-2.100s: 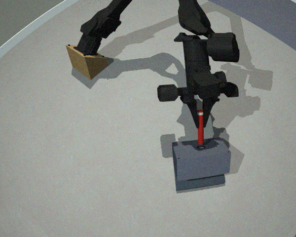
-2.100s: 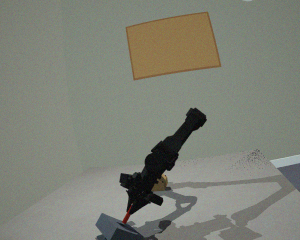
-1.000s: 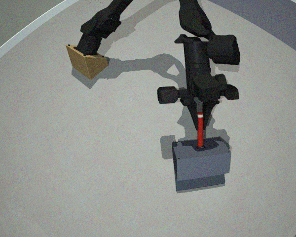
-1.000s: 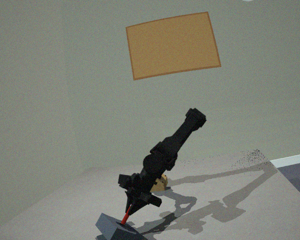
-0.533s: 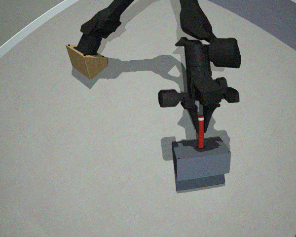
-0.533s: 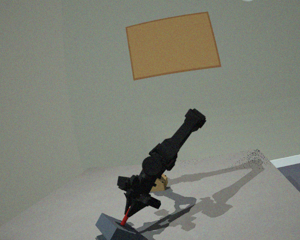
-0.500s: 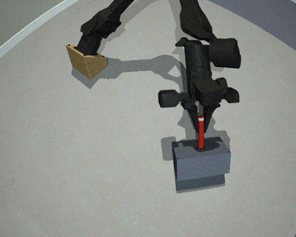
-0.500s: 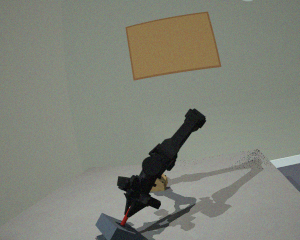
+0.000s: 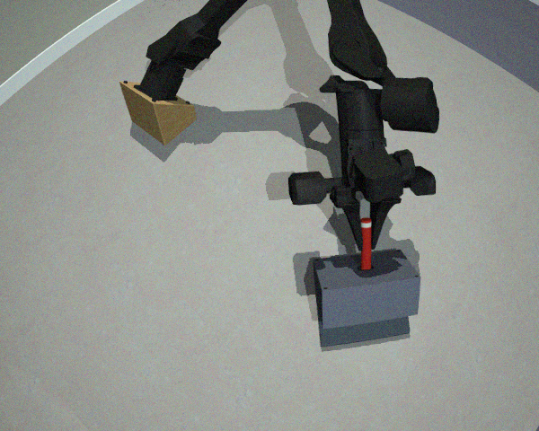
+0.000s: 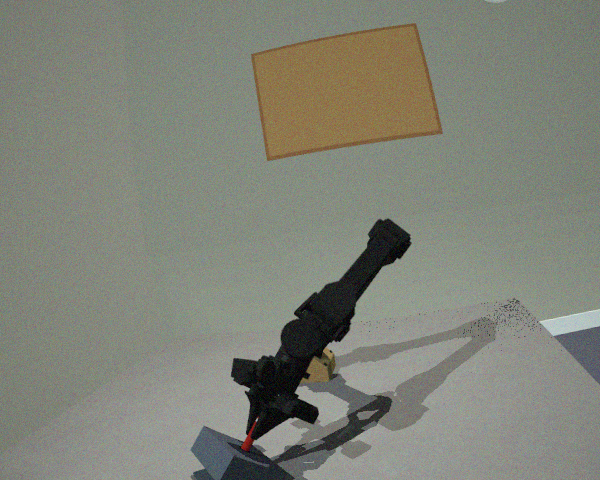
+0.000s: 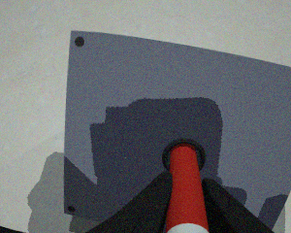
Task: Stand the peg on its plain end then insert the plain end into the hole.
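The red peg (image 9: pixel 366 259) (image 10: pixel 247 444) (image 11: pixel 186 204) leans with its white-banded end up and its plain end down inside the mouth of the hole (image 11: pixel 166 156). It looks partly in, with a long part still standing out of the face; how deep it sits is hidden. The dark hole rim shows around its far side and both sides. The blue-grey sloped panel (image 9: pixel 369 303) (image 10: pixel 213 453) (image 11: pixel 136 63) stands on the table. My gripper (image 9: pixel 366 247) (image 10: pixel 251 435) (image 11: pixel 184 184) is shut on the peg, its fingertips a little above the panel face.
A second black arm part with a wooden wedge-shaped block (image 9: pixel 155 116) (image 10: pixel 318 369) is at the upper left in the top view. Shadows of the arm fall over the panel face. A brown board (image 10: pixel 341 93) hangs on the wall.
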### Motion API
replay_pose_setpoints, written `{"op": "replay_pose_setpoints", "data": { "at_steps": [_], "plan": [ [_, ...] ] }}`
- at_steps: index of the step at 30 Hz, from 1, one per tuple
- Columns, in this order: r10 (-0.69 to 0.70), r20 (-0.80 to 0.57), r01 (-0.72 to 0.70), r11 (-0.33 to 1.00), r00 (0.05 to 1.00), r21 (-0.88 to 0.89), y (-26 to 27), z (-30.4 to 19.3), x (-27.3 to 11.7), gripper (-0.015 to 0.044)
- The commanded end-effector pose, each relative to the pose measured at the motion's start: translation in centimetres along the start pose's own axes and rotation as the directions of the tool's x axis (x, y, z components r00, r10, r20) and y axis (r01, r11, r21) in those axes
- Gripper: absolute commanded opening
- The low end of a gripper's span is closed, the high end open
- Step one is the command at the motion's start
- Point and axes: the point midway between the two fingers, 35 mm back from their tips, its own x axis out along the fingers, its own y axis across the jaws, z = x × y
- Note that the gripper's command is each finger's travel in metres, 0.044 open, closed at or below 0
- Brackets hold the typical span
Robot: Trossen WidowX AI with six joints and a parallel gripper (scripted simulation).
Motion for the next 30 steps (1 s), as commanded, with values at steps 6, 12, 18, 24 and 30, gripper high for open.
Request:
{"op": "replay_pose_setpoints", "data": {
  "at_steps": [6,12,18,24,30],
  "plan": [
    [0.002,0.006,-0.002,1.000,1.000,0.005,0.08,0.16,0.55,0.0000],
    [0.002,0.006,-0.002,1.000,1.000,0.005,0.08,0.19,0.86,0.0000],
    [0.002,0.006,-0.002,1.000,1.000,0.005,0.09,0.22,1.03,0.0000],
    [0.002,-0.001,-0.002,1.000,1.000,0.000,0.01,0.07,1.09,0.0000],
    [0.002,-0.001,-0.002,1.000,1.000,0.000,0.01,0.07,1.09,0.0000]
  ]
}}
